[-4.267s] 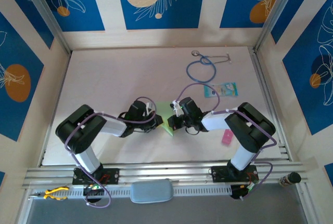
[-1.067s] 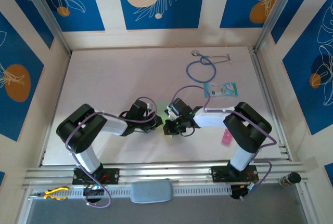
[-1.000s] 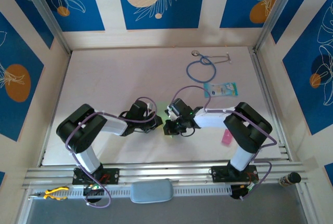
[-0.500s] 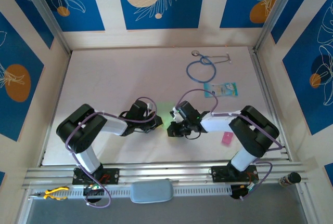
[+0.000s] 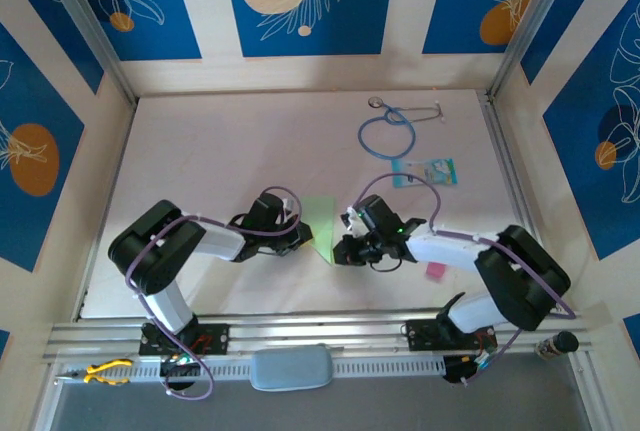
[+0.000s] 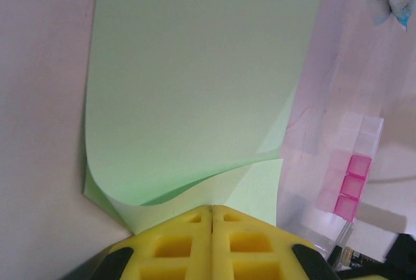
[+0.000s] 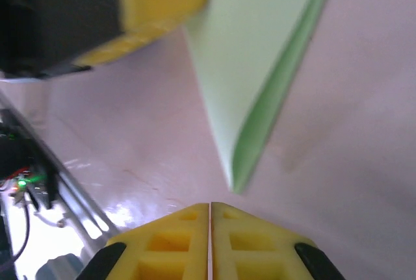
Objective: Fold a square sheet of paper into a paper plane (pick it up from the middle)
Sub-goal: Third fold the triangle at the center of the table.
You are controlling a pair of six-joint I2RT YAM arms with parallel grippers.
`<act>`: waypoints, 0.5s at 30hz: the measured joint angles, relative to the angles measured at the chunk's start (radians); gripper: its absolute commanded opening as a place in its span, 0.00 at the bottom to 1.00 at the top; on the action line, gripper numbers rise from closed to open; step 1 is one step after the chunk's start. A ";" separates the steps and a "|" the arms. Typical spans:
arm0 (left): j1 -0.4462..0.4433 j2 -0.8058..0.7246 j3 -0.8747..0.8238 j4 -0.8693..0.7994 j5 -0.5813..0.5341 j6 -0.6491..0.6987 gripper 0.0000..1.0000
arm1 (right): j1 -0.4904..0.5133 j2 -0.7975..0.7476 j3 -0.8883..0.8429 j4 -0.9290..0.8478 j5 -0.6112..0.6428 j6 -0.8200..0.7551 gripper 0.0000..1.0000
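The square sheet of paper [image 5: 320, 219] is light green and lies partly folded on the table between my two grippers. In the left wrist view, the paper [image 6: 201, 78] has its top layer curling up off the bottom one. My left gripper [image 6: 211, 210] is shut, with its tips over the paper's near edge; I cannot tell whether it pinches or just presses. From above, the left gripper [image 5: 303, 239] sits at the paper's left side. My right gripper [image 7: 210, 206] is shut and empty, just short of the paper's pointed corner [image 7: 235, 179]. From above, the right gripper [image 5: 344, 250] is at the paper's lower right.
A blue stethoscope [image 5: 388, 131] and a teal-and-white card [image 5: 425, 172] lie at the back right. A small pink strip [image 5: 436, 271] lies beside the right arm. Metal rails [image 5: 300, 336] run along the near edge, with yellow pliers [image 5: 105, 371] at the bottom left.
My right gripper has drawn back to the right off the paper, uncovering the green sheet. The left arm has not moved.
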 measured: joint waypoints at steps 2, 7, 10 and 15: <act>0.000 0.000 0.000 0.000 0.000 0.000 0.00 | -0.014 -0.006 0.028 0.000 -0.014 0.004 0.09; 0.000 0.000 0.000 0.000 0.000 0.000 0.00 | -0.023 0.092 0.138 0.010 -0.031 0.006 0.10; 0.000 0.000 0.000 0.001 0.000 0.000 0.00 | -0.018 0.173 0.187 0.018 -0.040 0.017 0.10; 0.000 0.000 0.000 0.001 0.000 -0.001 0.00 | -0.011 0.270 0.220 0.021 -0.045 0.033 0.09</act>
